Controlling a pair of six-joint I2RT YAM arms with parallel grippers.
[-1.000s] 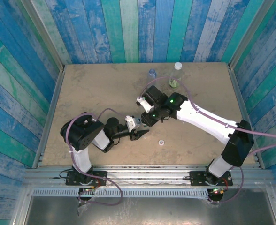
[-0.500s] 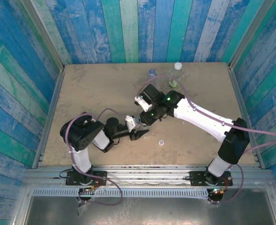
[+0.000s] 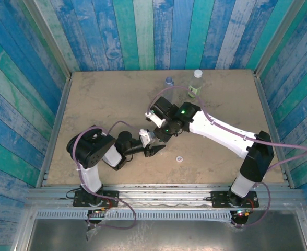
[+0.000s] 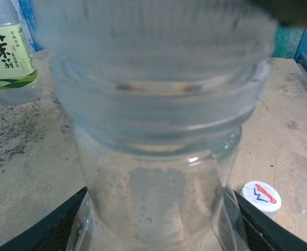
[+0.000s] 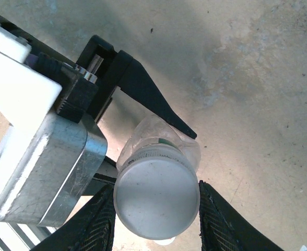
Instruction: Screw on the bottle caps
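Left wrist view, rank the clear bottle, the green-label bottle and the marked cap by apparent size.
1. clear bottle, inflated by nearness.
2. green-label bottle, farther off, partly cropped.
3. marked cap, smallest.

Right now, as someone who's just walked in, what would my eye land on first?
In the middle of the table, the left claw grips a clear bottle while the right claw pinches a pale cap on its top. Next, a loose cap with a red-and-blue mark lies nearby, and a green-labelled bottle stands at the far edge.
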